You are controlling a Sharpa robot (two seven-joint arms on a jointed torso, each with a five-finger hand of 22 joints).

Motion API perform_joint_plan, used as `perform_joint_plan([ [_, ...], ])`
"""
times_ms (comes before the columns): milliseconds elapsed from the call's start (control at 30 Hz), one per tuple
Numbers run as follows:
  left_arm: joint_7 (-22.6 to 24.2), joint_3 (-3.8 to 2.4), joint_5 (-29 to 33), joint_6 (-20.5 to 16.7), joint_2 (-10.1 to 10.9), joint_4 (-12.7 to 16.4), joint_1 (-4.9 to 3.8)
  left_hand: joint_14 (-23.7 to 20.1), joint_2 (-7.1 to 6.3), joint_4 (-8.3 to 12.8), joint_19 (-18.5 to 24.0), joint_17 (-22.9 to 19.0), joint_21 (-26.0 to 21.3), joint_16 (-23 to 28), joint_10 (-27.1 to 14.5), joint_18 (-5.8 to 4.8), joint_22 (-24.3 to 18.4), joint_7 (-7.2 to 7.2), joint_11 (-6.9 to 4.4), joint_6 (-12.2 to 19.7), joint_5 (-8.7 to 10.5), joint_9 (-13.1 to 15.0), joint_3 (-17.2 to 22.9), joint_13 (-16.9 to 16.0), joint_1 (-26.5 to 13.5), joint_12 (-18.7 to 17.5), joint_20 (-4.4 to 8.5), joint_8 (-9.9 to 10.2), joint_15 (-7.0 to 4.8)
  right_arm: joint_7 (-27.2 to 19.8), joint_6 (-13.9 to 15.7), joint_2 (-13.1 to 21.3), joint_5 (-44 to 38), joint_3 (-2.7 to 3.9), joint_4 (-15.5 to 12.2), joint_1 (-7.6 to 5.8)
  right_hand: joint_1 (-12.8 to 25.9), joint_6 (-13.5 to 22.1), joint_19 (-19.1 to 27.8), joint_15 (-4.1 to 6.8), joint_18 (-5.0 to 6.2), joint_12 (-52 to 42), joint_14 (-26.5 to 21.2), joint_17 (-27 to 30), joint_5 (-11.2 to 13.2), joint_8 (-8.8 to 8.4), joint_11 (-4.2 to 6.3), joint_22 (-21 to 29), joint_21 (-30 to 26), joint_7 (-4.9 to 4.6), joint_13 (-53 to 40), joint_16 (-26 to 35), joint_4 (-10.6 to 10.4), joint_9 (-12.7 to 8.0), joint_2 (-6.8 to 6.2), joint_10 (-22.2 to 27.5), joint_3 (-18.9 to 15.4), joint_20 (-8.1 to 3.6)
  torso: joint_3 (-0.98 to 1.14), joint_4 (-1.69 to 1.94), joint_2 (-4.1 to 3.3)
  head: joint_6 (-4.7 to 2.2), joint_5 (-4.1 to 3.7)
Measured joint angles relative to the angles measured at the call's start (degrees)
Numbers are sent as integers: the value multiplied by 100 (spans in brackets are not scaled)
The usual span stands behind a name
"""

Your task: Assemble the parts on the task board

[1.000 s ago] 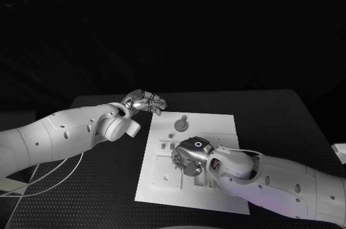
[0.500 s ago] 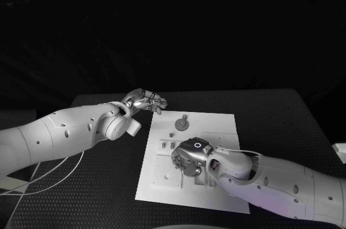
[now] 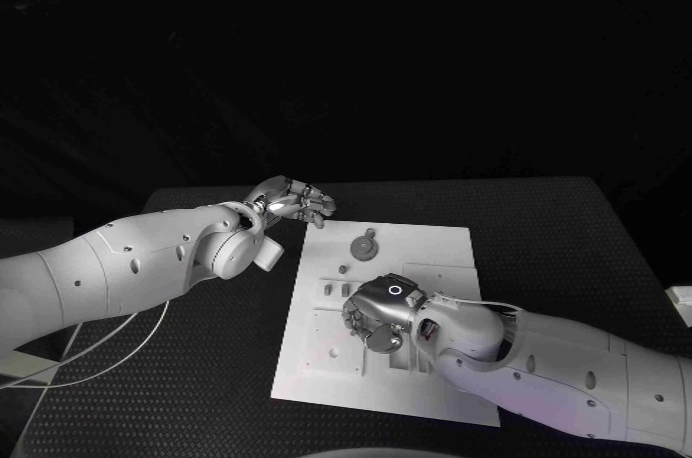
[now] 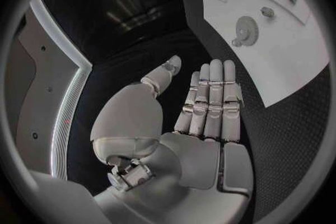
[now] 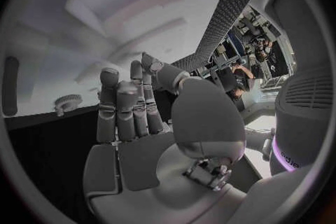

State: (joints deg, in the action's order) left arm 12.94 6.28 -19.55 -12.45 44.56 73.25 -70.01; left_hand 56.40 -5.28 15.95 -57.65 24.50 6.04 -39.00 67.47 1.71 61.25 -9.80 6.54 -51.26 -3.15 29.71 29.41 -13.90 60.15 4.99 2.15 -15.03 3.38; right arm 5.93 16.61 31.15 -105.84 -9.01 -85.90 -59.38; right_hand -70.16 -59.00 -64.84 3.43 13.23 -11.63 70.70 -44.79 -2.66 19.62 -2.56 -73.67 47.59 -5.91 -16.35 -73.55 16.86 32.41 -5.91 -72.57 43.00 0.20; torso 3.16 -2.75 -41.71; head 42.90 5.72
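The left hand (image 3: 293, 202) was seen at the far left corner of the task board (image 3: 433, 248), held above the black table (image 3: 173, 368) just off the board's edge. In the left wrist view the same hand (image 4: 203, 117) was shown flat and open, its fingers (image 4: 210, 95) laid straight and side by side, the thumb set apart, and nothing was held in it. Beyond those fingertips the corner of the white board (image 4: 280, 56) was seen, with a round toothed part (image 4: 246, 28) lying on it and small raised pieces (image 4: 267, 11) set farther along.

In the head view the board was laid lengthwise in the middle of the table. Near its far end a round part with a small tab (image 3: 364, 246) was seen lying flat on the plate. Small dark slots and pieces (image 3: 329, 290) were placed along the board's left half.

The right hand (image 3: 378, 313) was positioned over the middle of the board, palm down, its fingers curled toward its own thumb. Whether any part was gripped or merely touched could not be told from the head view. In the right wrist view the hand (image 5: 140, 134) was shown with its fingers (image 5: 115, 106) drawn close together and partly bent, no part being visible between them; a small toothed part (image 5: 68, 103) was seen on the white board surface (image 5: 42, 39) beside them.
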Motion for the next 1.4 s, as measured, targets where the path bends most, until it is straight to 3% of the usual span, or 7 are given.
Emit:
perform_joint_plan([
  [567,-7,0,0,2,4,-4,0,41,0,0,0,12,-22,0,0,0,1,0,0,0,0,-5,0,5,0,0,0,0,-1,40,56,-2,-86,0,5,0,0,-17,-16,-4,1,0,4,-5,5,6,1,-6,0,-10,-8,0,-10,17,-1,1,10,2,-3,1,2,4,-4],
  [1400,-13,0,0,2,17,4,0,41,0,1,-21,33,-22,22,0,-15,-4,0,0,0,0,-9,1,9,0,0,21,-23,-1,68,-205,-83,-153,-17,52,-10,8,-13,15,-14,1,-1,14,-16,5,-1,-11,-11,0,-9,-30,0,-10,29,-8,-12,10,-9,-7,4,2,38,-8],
])
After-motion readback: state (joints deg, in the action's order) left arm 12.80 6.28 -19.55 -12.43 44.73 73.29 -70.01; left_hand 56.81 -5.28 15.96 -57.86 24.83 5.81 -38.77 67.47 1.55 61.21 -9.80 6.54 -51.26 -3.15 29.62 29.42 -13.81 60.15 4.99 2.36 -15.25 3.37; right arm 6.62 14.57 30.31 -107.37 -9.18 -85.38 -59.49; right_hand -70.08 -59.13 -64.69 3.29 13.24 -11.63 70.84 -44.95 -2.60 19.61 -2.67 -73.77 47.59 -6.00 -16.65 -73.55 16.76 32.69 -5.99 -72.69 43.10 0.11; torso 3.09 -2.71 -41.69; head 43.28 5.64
